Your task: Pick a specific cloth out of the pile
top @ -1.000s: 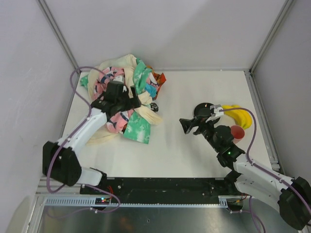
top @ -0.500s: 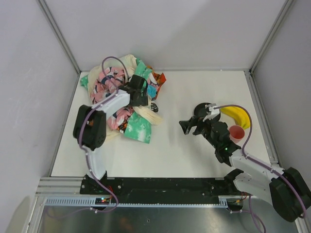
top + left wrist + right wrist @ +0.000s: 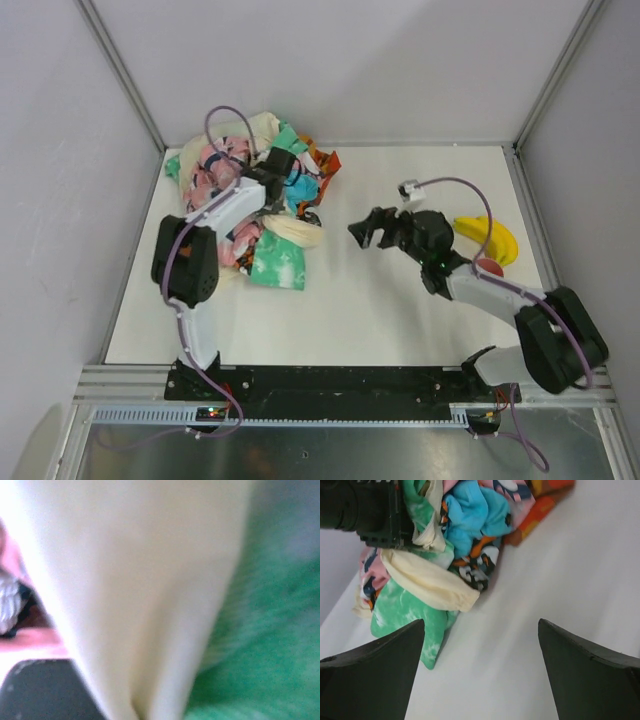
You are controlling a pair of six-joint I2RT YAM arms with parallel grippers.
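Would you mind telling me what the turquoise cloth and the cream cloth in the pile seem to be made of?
The turquoise cloth looks like soft, fuzzy fleece or terry, matte, bunching in plump folds. The cream cloth seems a smoother, plain woven fabric, perhaps cotton, lying in one even roll.

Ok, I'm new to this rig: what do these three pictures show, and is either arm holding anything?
Two robot arms are bolted at the near edge of a white table. The wide picture looks down from above; the other two come from a camera on each wrist. The left end effector is open, down in the multicoloured heap of soft cloths; its view is blurred cream and green fabric, so whether it grips anything is unclear. The right end effector is open and empty, facing the small plain turquoise-blue cloth in that heap. A yellow banana and a red cup lie near it.
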